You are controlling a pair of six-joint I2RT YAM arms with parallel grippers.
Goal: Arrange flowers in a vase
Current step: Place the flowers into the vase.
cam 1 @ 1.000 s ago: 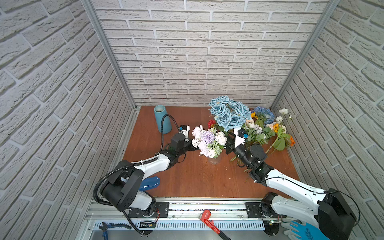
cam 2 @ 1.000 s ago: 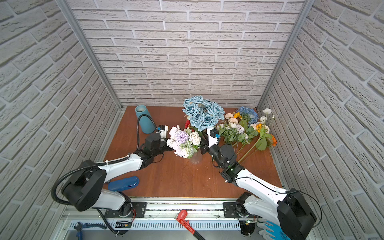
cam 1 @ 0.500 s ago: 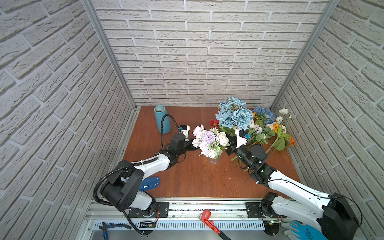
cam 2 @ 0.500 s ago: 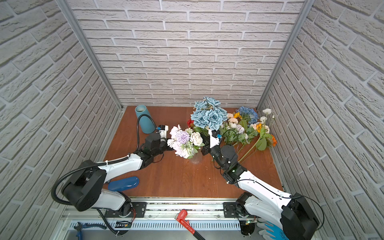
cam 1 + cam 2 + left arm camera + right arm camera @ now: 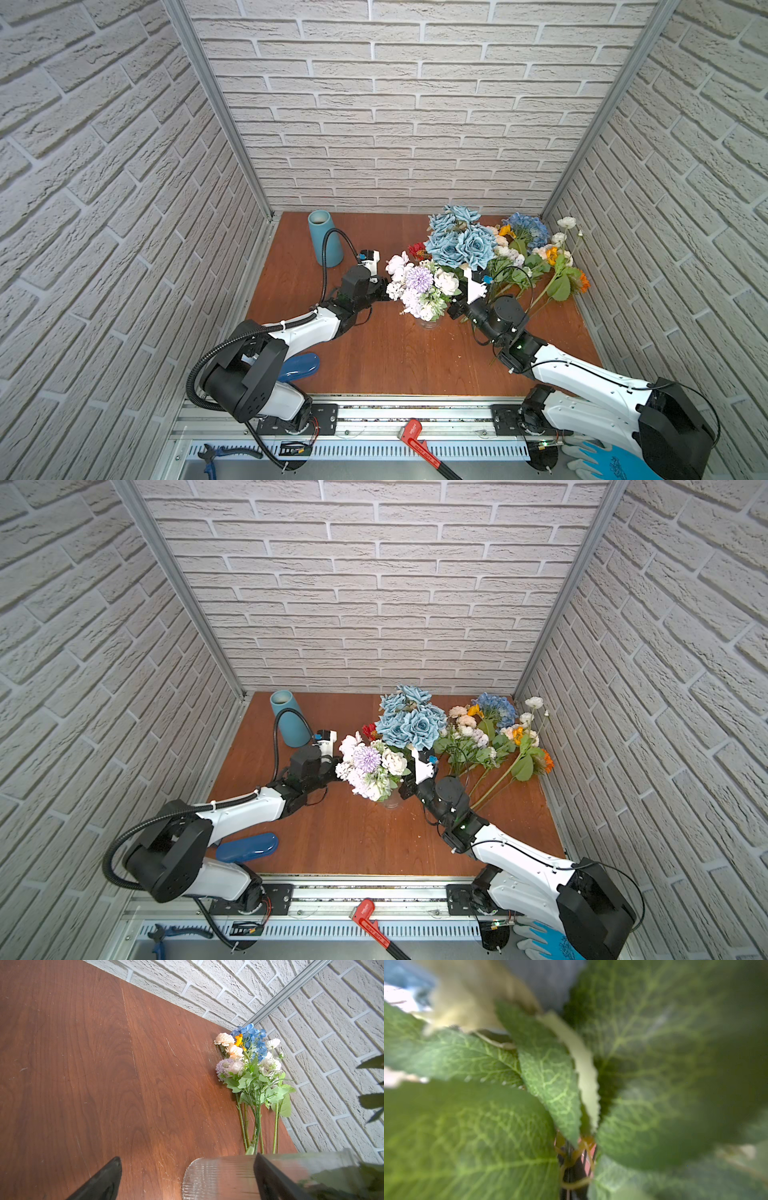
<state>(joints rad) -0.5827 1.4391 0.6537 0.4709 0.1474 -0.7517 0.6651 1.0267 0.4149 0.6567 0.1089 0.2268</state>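
Note:
A clear ribbed glass vase point(image 5: 429, 323) point(image 5: 392, 802) stands mid-table with white and lilac flowers point(image 5: 419, 284) in it. My left gripper point(image 5: 384, 289) point(image 5: 187, 1158) is open at its left side. The vase point(image 5: 218, 1178) stands beyond the spread fingers, not between them. My right gripper point(image 5: 456, 309) point(image 5: 576, 1167) is shut on the rubber-banded stems point(image 5: 571, 1159) of a blue rose bunch point(image 5: 455, 243) point(image 5: 409, 721), held upright just right of the vase. Broad leaves point(image 5: 546, 1076) fill the right wrist view.
Loose flowers point(image 5: 536, 257) point(image 5: 249, 1064) lie along the right wall, stems toward the front. A blue vase point(image 5: 326, 243) stands at the back left. A blue oval object point(image 5: 297, 365) lies front left. A red tool point(image 5: 419, 440) and a glove point(image 5: 598, 457) sit below the table's front edge.
The blue rose bunch swung right, then came back left and lower, close beside the vase. My right arm followed it. The left arm has not moved.

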